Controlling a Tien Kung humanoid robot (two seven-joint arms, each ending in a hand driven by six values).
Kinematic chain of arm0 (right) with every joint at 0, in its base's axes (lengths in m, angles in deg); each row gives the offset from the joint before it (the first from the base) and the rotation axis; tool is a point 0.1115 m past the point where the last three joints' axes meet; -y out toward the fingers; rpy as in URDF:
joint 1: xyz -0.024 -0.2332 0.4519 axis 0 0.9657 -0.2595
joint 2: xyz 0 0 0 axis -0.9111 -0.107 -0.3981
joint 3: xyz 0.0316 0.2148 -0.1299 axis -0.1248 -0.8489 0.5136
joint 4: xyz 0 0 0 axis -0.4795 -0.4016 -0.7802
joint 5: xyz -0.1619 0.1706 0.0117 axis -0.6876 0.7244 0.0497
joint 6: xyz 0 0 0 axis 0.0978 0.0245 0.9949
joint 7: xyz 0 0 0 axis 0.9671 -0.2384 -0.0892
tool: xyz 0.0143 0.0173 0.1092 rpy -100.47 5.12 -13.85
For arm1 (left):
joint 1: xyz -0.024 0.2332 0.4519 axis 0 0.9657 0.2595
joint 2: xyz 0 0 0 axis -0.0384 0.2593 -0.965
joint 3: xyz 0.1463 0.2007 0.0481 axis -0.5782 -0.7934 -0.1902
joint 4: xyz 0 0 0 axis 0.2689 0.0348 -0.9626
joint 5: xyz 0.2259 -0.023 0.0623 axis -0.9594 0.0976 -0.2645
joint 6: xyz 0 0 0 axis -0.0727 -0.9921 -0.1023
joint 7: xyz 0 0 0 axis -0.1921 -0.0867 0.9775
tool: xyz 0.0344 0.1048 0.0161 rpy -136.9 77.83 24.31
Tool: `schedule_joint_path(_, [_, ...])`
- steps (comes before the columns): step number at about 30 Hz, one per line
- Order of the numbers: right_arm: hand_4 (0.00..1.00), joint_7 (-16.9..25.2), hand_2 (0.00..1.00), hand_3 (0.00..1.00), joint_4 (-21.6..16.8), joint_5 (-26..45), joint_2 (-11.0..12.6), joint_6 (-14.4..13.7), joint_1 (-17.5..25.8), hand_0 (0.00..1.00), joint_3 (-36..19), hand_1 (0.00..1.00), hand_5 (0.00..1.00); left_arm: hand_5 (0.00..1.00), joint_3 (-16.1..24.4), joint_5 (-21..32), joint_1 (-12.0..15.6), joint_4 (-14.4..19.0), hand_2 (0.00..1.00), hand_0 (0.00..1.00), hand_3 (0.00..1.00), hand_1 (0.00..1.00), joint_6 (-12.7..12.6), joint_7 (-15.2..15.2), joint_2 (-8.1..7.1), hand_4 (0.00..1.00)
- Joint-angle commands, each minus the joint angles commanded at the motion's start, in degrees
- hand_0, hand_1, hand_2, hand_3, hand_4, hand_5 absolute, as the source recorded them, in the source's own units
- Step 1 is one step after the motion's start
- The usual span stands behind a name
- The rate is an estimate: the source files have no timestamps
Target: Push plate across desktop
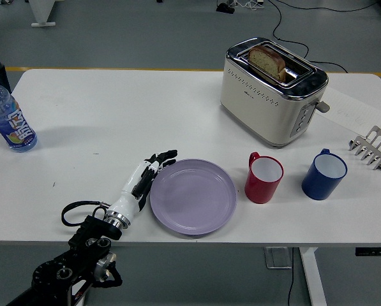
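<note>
Our left hand [145, 177], fingers straight and together, presses the plate's [193, 196] left rim; pushed further, it could topple the red mug [263, 178] just right.

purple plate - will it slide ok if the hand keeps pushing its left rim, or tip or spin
The purple plate is shallow, wide and flat on the smooth white table, so it likely slides without tipping. The left hand touches its upper-left rim, off centre, so it may rotate slightly. The red mug stands close on its right.

1 high cam, down over table [101, 102]
</note>
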Motion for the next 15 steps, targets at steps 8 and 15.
schedule_joint_path(8, [0.480, -0.05, 0.777, 0.625, 0.00, -0.41, 0.08, 0.07, -0.04, 0.701, -0.19, 0.670, 0.405, 0.998, -0.24, 0.02, -0.25, 0.32, 0.870, 0.849, 0.778, 0.859, 0.39, -0.36, 0.00, 0.456])
schedule_joint_path(15, [0.479, -0.20, 0.777, 0.624, -0.02, -0.91, 0.13, 0.18, -0.08, 0.701, -0.39, 0.670, 0.405, 0.998, -0.80, 0.16, -0.08, 0.52, 0.869, 0.849, 0.778, 0.858, 0.58, -0.69, 0.00, 0.457])
